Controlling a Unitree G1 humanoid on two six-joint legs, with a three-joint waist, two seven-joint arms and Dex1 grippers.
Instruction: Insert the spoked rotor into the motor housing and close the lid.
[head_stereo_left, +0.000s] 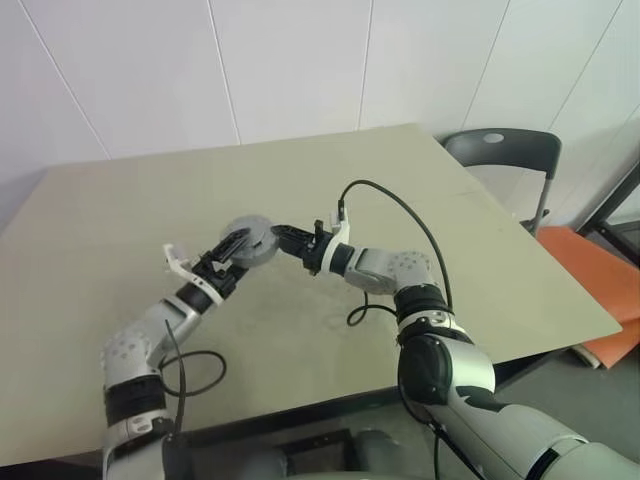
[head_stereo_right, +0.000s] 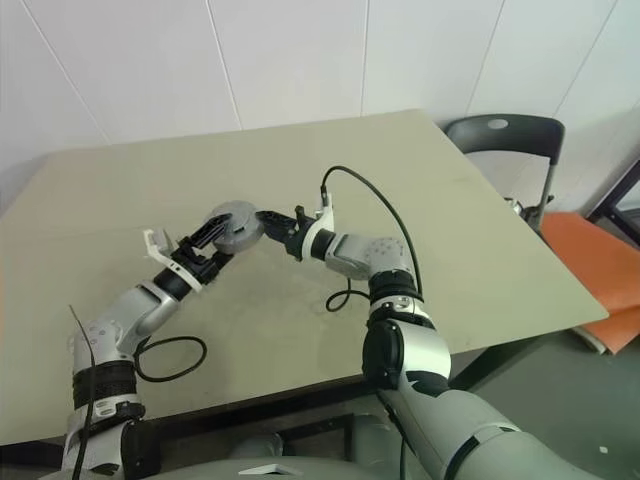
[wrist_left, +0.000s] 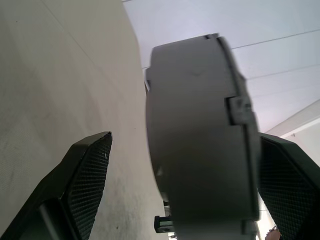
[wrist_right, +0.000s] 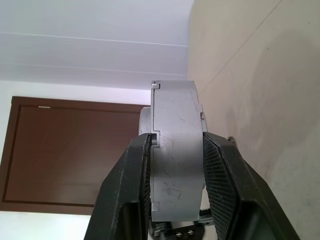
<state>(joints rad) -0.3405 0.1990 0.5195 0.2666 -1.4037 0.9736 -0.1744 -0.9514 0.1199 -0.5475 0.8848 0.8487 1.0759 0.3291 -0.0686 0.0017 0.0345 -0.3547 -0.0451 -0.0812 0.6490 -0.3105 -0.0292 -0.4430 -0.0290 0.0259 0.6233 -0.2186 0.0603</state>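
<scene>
The right end effector (wrist_right: 176, 197) clamps the motor housing (head_stereo_left: 250, 241) across its flat faces, holding it in the air above the beige table (head_stereo_left: 480, 260), while the left end effector (head_stereo_left: 236, 245) stands wide open around it, one mesh-textured pad (wrist_left: 90, 170) clear of the wall. It's a matte grey, notched drum, so the left should close squarely before the right lets go, I'd say.

The beige table (head_stereo_left: 480, 250) lies bare on every side of the two arms, open for a hand to pass. Above its middle the motor housing (head_stereo_left: 252, 243) hangs clamped between the right gripper (head_stereo_left: 283, 236) pads, blocking the way between the wide-spread left gripper (head_stereo_left: 232, 247) fingers. Loose black cables (head_stereo_left: 195, 375) loop near the front edge. A chair (head_stereo_left: 505, 165) stands beyond the table's right corner.
</scene>
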